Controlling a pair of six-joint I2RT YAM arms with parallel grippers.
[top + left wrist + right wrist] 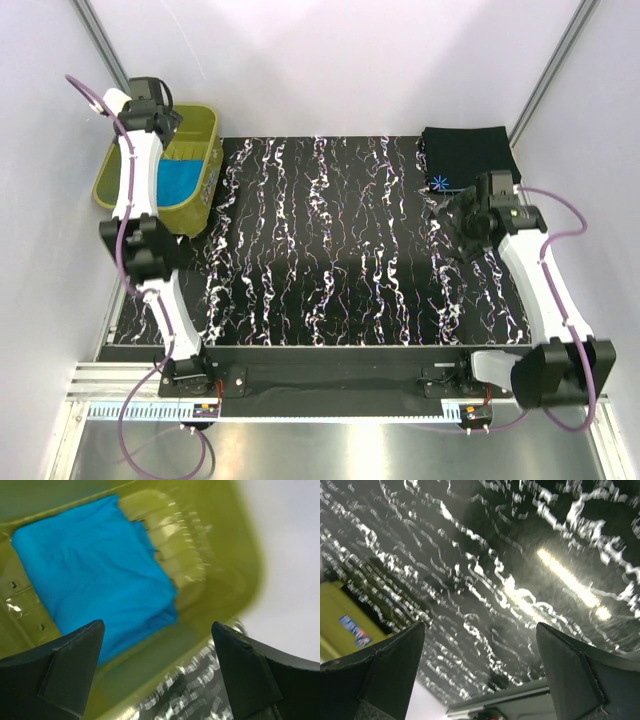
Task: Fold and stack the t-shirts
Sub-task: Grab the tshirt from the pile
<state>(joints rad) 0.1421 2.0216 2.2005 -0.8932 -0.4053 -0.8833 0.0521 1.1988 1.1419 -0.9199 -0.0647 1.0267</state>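
We note left fingers (65, 665) spread wide, empty, above the turquoise t-shirt (95, 575) in the olive basket (220, 555) at 10 o'clock. Right fingers (570, 675) wide, empty, over the worktop (330, 250); black t-shirt (462, 150) folded at 1 o'clock.

The left arm (135, 178) rises from the lower left of the frame and bends toward the upper left. Its wrist is tipped downward and its jaws are spread wide, holding nothing. The right arm (537, 272) climbs from the lower right to right of centre, its wrist turned leftward and its jaws equally wide and empty.
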